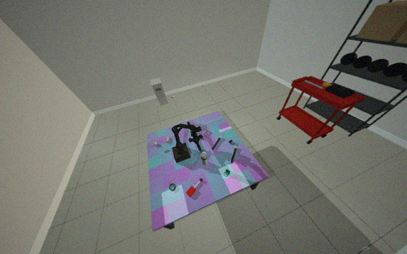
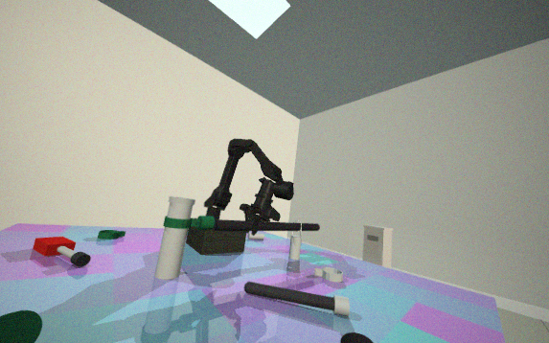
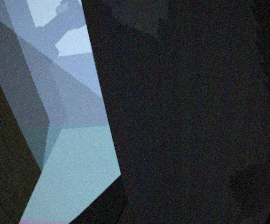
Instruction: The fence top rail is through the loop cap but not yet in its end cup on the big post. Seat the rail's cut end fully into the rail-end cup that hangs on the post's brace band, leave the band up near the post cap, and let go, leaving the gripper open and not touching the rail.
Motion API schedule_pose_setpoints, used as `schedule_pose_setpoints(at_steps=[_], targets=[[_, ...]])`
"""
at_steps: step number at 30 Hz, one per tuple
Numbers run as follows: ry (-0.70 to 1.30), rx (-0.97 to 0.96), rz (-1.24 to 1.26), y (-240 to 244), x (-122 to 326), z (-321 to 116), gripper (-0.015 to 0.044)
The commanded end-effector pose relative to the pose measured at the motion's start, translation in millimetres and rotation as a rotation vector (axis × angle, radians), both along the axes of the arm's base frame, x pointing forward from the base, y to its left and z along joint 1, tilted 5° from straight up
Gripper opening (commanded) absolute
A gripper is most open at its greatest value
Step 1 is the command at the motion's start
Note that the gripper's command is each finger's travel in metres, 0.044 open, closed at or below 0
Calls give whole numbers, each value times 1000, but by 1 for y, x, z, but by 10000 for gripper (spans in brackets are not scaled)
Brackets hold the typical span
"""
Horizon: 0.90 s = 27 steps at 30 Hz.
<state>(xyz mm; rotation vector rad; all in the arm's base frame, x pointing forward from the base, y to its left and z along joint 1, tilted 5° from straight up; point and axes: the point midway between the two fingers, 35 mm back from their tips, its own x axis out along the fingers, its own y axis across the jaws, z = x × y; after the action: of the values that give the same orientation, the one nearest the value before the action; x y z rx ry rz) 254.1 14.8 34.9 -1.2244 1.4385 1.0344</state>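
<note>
The big white post (image 1: 204, 160) (image 2: 171, 253) stands upright. Its green brace band (image 2: 177, 222) is up near the post cap (image 2: 181, 200), with the green rail-end cup (image 2: 205, 222) on its right side in the exterior view. The dark top rail (image 1: 199, 145) (image 2: 283, 226) lies about level. Its left end meets the cup's mouth; how deep it sits inside is hidden. Its other end passes the thin loop cap (image 2: 300, 230) above the short white post (image 2: 295, 247). My gripper (image 2: 255, 227) is shut on the rail between cup and loop. Dark shapes fill most of the wrist view.
The arm's base (image 1: 181, 154) (image 2: 217, 240) is behind the rail. A loose dark rod (image 2: 290, 295) with a white end lies in front. A red-headed mallet (image 1: 191, 191) (image 2: 55, 245), a green ring (image 1: 172, 186) and a white clamp piece (image 2: 331, 274) lie on the table.
</note>
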Motion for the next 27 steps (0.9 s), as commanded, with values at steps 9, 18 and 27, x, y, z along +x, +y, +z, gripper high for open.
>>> schedule_pose_setpoints(at_steps=[9, 18, 27], targets=[[-7, -6, 2, -6, 3, 7, 0], [-1, -3, 3, -15, 1, 5, 0], [4, 1, 4, -24, -2, 2, 0]])
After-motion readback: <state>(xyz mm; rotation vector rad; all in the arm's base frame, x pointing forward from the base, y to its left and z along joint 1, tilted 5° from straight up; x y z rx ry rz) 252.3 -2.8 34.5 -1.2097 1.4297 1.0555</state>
